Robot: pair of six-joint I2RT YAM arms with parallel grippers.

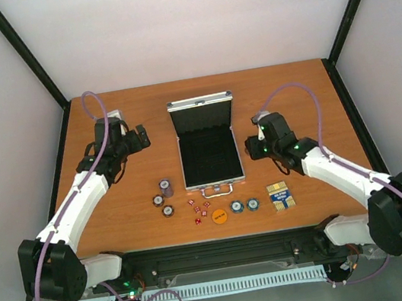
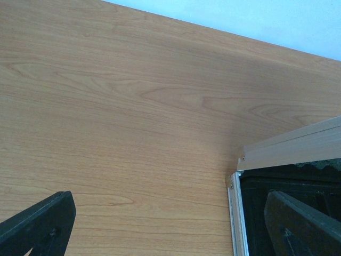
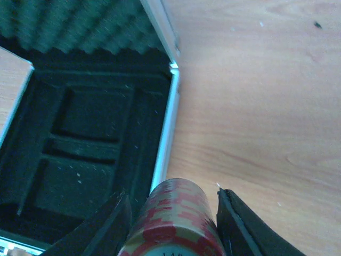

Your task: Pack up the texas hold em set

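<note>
Right now the right claw (image 3: 173, 196) is clenched on a short stack of red-and-white striped chips (image 3: 176, 221), one pad against each side of the stack's rim. It hangs just beside the right wall of the open case (image 1: 210, 157), with the black moulded compartments in plain sight past the aluminium edge. The left claw (image 2: 169, 198) is released, jaws wide and holding nothing, hovering over bare surface (image 2: 133, 106) at the case's far left corner, beside the upright lid (image 1: 201, 113).

Everything else lies on the surface in front of the case:
- 3 more chips or short stacks (image 1: 164, 197), left of the handle.
- The tiny red dice (image 1: 199, 209) and the orange disc (image 1: 220, 215), close together.
- 2 blue chips (image 1: 244, 206), with the card deck (image 1: 278, 197) to their right.

The chips look hard, smooth and fairly dense for their size. The stack is only loose discs, so I judge it liable to shear or fan out if the squeeze slackens or the wrist tips. Pinching across the rims near mid-height and keeping the stack level seems safest. The dice are light and would likely roll or skitter, so they want a straight-down pinch. The deck should be stiff enough to take by its long edges. The case is rigid, though its lid may swing.
</note>
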